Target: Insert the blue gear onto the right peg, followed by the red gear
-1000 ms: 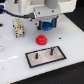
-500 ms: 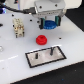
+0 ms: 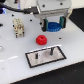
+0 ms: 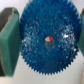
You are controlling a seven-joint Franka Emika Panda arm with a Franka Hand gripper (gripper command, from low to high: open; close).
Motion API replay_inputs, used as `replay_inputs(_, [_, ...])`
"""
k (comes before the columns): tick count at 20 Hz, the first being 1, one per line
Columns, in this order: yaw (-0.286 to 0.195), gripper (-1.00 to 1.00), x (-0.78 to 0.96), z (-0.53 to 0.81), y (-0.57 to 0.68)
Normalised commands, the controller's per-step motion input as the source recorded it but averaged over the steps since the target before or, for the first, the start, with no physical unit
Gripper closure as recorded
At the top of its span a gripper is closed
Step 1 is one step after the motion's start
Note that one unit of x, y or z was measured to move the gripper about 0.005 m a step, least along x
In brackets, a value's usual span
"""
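My gripper point(image 3: 53, 26) hangs above the white table, shut on the blue gear point(image 3: 53, 25), a bright blue toothed disc held between its fingers. The wrist view is nearly filled by the blue gear point(image 4: 49, 41), with green finger pads point(image 4: 8, 42) pressed against its rim on both sides. On the table the red gear point(image 3: 41, 38) lies toward the exterior view's left of the gripper. In front of it sits the black-rimmed grey plate point(image 3: 45, 58) with two thin dark pins; the right peg point(image 3: 50, 51) stands below the gripper and slightly nearer the camera.
A beige block-like object point(image 3: 19, 27) stands on the table at the exterior view's left. The table's front edge runs just below the plate. Dark background lies behind the arm.
The gripper with the blue gear has shifted slightly; the red gear and the plate have stayed put.
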Motion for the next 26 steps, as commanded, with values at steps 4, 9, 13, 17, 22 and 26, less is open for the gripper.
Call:
replay_inputs(4, [0.000, 1.00, 0.85, 0.18, -0.17])
replay_inputs(9, [0.000, 1.00, 0.76, 0.09, -0.14])
replay_inputs(13, [0.000, 1.00, 0.54, 0.02, -0.06])
replay_inputs(17, [0.000, 1.00, 0.43, -0.03, -0.11])
replay_inputs(22, [0.000, 1.00, 0.23, -0.11, -0.14])
replay_inputs(26, [0.000, 1.00, 0.15, -0.12, -0.20])
